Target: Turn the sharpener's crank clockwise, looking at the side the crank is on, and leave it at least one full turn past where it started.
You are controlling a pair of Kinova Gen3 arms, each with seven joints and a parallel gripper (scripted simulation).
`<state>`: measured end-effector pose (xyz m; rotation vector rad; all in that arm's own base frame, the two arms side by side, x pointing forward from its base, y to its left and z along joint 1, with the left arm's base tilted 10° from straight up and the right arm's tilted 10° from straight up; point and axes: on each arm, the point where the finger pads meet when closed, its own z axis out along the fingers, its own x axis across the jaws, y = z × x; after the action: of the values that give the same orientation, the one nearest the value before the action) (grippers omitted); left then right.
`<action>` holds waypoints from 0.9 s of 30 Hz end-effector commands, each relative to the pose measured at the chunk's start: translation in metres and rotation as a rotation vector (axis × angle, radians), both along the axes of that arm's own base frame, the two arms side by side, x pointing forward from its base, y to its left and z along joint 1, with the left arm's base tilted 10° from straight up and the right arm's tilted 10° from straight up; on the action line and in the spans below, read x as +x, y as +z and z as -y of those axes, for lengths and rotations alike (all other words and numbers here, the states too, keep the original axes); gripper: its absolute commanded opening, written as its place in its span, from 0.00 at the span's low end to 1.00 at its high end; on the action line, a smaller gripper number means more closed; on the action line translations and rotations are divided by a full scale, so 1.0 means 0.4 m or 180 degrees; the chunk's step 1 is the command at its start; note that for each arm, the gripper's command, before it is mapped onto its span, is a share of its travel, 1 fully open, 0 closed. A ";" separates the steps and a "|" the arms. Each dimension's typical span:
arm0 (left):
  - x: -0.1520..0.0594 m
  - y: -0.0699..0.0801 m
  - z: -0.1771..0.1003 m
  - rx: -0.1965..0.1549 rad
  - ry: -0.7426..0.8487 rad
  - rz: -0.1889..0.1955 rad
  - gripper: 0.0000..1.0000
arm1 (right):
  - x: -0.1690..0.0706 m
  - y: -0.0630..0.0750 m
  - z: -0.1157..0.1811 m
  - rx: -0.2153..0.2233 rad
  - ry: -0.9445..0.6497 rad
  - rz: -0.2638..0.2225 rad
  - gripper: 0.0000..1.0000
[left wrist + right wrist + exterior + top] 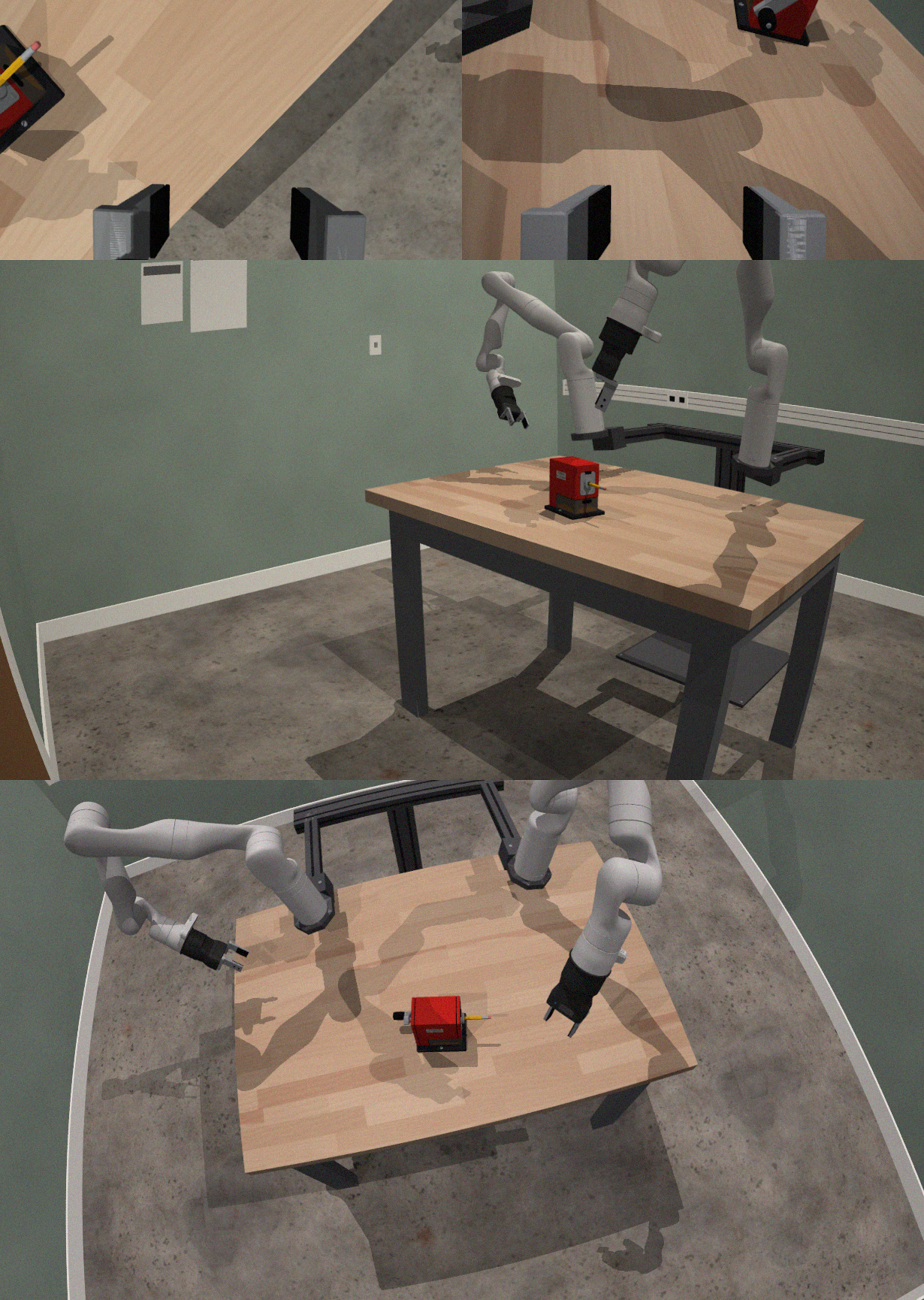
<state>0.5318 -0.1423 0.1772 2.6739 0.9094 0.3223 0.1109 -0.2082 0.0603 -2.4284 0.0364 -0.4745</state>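
A red sharpener (436,1014) (565,479) (15,113) (793,22) stands upright on its black base. Its crank's black knob (398,1016) (767,19) is on the left side in the top view; the exterior view hides it. A yellow pencil (475,1017) (594,485) (13,69) sticks out of the opposite side. My left gripper (559,1026) (229,212) is open and empty, raised on the pencil side, away from the sharpener. My right gripper (240,960) (518,422) (676,214) is open and empty near the table's left edge in the top view, well away from the crank.
The wooden table (291,1129) (646,538) bears the sharpener near its middle. Both arm bases stand at its back edge on a dark metal frame (312,851). The left arm reaches along the table's right side in the top view. Arm shadows cross the wood.
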 end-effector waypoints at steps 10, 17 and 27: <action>0.018 0.013 -0.200 0.0005 0.0606 -0.0066 1.00 | 0.000 0.001 0.001 -0.0003 0.0000 0.0001 1.00; 0.015 0.018 -0.298 0.0002 0.0908 -0.0103 1.00 | 0.000 0.001 0.001 -0.0003 0.0000 0.0001 1.00; -0.006 0.027 -0.455 -0.0007 0.1405 -0.0162 1.00 | 0.000 0.001 0.001 -0.0003 0.0000 0.0001 1.00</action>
<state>0.5310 0.0267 0.1861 2.4866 1.4714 0.3426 0.1109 -0.2082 0.0603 -2.4284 0.0364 -0.4745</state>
